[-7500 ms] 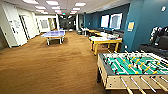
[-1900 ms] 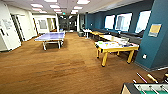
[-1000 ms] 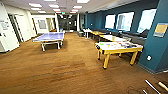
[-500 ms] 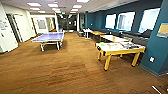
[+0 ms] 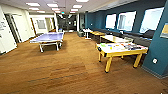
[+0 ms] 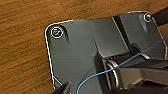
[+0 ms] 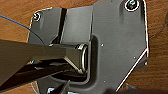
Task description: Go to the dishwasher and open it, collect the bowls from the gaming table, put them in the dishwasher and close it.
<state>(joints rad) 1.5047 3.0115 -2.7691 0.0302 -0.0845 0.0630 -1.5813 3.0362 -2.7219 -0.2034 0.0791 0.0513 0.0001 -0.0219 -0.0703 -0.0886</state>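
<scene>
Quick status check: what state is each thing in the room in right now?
gaming table: standing on its yellow legs, its white top carries coloured items too blurred to identify.
table-tennis table: unfolded flat, nothing visible on it.
ceiling lights: on.
windows: bright with daylight.
wooden tables: standing along the blue wall.

Left wrist camera looks down past the robot's own dark plate [image 6: 82, 50], jointed bar [image 6: 140, 72] running off toward 4 o'clock, thin blue cable [image 6: 120, 66] across it. Right wrist: same dark plate [image 7: 112, 42], bar [image 7: 37, 57] coming in from 8 o'clock. Finger state can't be made out on either arm.
</scene>
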